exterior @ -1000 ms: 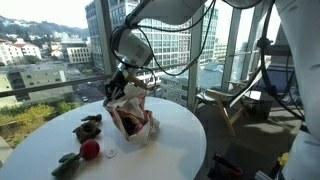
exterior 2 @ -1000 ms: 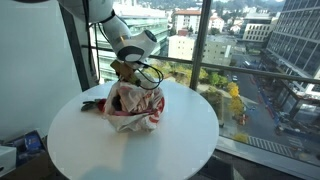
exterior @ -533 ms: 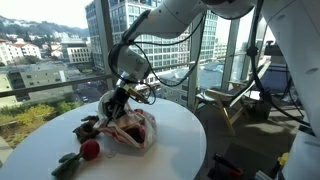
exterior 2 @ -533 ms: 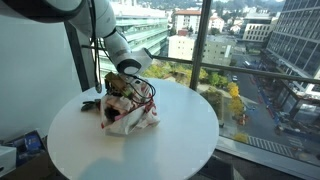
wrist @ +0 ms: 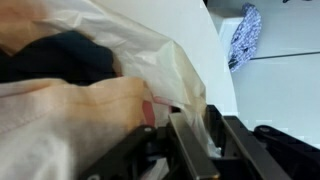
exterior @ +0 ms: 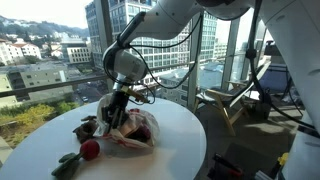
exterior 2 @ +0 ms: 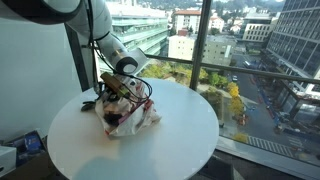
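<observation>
1. Sunk lower since a second ago, gripper and plastic bag alike; bag slumped flat.
2. Resting on round table, in an exterior view just right of red ball and dark toy.
3. Fingers astride bag rim in wrist view; opening, not clenched.

Arm arched down from above in both exterior views and bent sharply at the wrist. The gripper pointed steeply downward. In the wrist view its dark fingers stood close together with a narrow gap between them; they were opening, not clamped.
</observation>
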Robot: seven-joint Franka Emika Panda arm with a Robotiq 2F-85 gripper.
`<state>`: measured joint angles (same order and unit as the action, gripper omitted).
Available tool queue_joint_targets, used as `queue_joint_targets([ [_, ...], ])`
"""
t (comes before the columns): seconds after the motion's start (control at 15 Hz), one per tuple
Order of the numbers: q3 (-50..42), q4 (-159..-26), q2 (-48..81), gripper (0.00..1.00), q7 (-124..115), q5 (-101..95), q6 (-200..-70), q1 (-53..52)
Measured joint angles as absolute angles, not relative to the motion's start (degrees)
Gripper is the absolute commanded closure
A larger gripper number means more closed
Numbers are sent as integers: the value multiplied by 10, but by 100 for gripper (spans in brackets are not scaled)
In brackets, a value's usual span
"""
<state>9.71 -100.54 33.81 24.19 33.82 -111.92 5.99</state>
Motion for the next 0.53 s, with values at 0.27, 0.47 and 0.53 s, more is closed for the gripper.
queue_joint_targets([
  [0.27,97,-1003,303,5,202,316,-1072,47],
  [0.47,96,-1004,272,0,183,313,-1051,44],
  [0.53,91,-1006,262,0,167,302,-1052,40],
])
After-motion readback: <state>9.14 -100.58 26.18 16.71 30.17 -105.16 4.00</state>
